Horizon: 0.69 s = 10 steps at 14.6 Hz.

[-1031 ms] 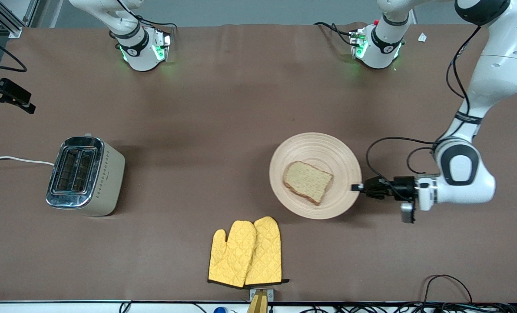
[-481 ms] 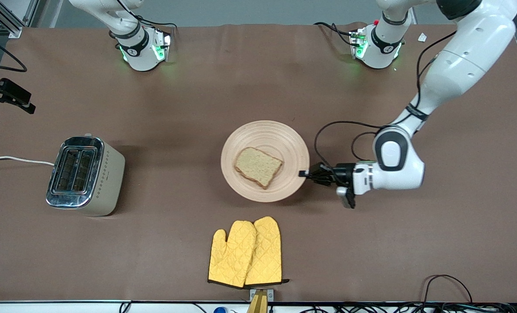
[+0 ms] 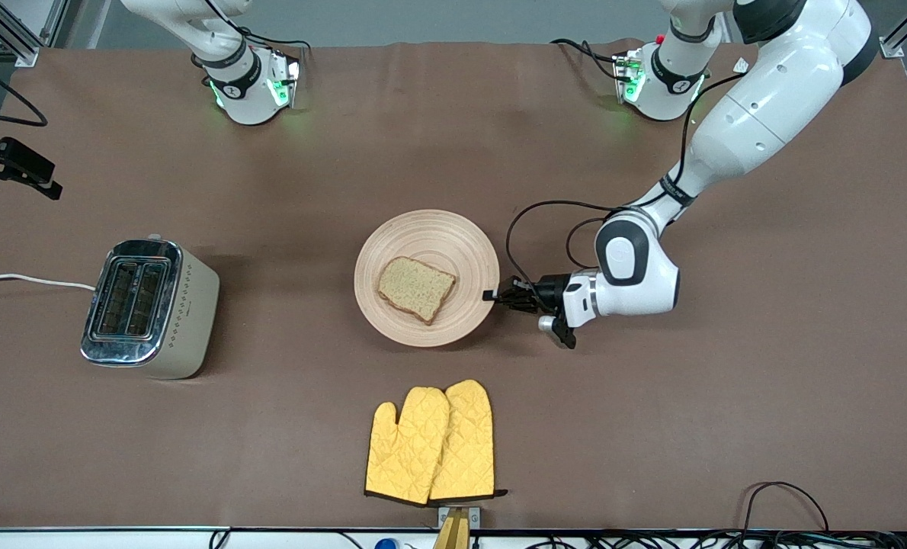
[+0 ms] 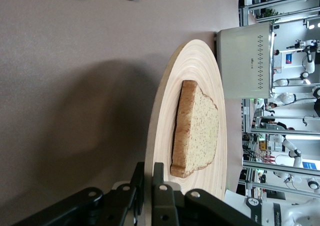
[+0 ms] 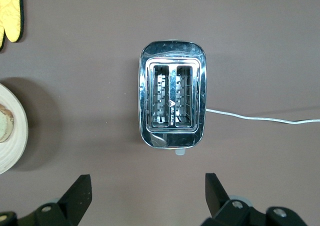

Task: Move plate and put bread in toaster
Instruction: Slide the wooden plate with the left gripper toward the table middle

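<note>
The pale wooden plate (image 3: pixel 431 236) is held up over mid-table with the brown bread slice (image 3: pixel 417 289) on it. My left gripper (image 3: pixel 491 295) is shut on the plate's rim at the side toward the left arm's end. In the left wrist view the fingers (image 4: pixel 160 173) pinch the rim of the plate (image 4: pixel 165 116), with the bread (image 4: pixel 200 131) just past them. The toaster (image 3: pixel 149 305) stands toward the right arm's end, slots up and empty. My right gripper (image 5: pixel 147 193) is open, high over the toaster (image 5: pixel 172 93), and at the left edge of the front view.
A pair of yellow oven mitts (image 3: pixel 432 442) lies nearer the front camera than the plate. The toaster's white cord (image 3: pixel 27 280) runs off the table's edge at the right arm's end. The plate's edge (image 5: pixel 12 131) shows in the right wrist view.
My left gripper has carried the plate with the bread above the table toward the toaster, slowing over the last half second. The toaster and mitts have not moved.
</note>
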### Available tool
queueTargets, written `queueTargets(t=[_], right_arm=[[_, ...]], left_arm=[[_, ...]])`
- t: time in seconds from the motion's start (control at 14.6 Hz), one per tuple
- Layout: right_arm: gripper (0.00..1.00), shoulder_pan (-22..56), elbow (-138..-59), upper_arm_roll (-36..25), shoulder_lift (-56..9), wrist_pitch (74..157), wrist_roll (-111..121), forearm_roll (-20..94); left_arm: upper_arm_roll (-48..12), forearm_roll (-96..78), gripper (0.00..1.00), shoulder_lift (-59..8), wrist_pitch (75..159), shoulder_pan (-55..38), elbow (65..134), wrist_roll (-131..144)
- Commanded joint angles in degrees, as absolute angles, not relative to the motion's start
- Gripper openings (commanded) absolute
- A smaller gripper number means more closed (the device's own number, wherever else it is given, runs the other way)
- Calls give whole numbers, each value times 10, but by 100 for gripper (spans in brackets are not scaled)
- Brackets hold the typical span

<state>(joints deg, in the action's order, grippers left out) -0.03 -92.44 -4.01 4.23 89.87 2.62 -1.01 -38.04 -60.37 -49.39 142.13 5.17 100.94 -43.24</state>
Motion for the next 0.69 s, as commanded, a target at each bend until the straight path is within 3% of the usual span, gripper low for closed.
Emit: queueTargets(t=[0.0,0.48,0.55,0.62], right_arm=[[100,-9,-943,-33,61,904,23,-15],[100,-9,-937,-34,59,900,24,-15],[100,-9,-933,-34,59,899,25,-15],[100,-9,-929,-34,59,899,27,-15]], left_arm=[[-387,-628,0,-501,1426,54,1008,-442],[-386,-628,5,-528,1448,55,1007,-464],[-385,-628,14,-528,1448,57,1007,-464],[-384,-628,34,-528,1448,55,1006,-464]])
